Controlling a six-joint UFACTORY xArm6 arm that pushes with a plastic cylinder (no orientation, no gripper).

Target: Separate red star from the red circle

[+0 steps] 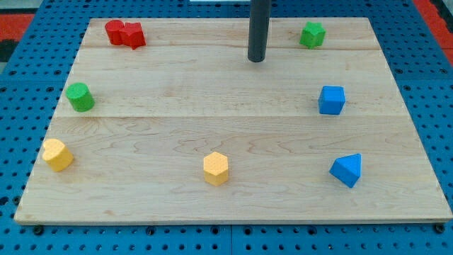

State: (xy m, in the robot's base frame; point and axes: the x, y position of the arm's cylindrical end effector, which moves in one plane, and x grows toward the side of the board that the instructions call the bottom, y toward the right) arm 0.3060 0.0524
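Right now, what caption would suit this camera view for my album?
My tip hovers right of the touching red circle and red star, not yet separated.

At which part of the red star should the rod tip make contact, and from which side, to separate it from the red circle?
There is no pincer, so push. The red star touches the red circle on its left. Probably best: bring my tip, now far to the view's right, behind the seam and press the star's left edge toward the view's right.

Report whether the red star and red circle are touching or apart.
Touching. The red circle sits against the red star with no wood visible between them. My tip is well to their right.
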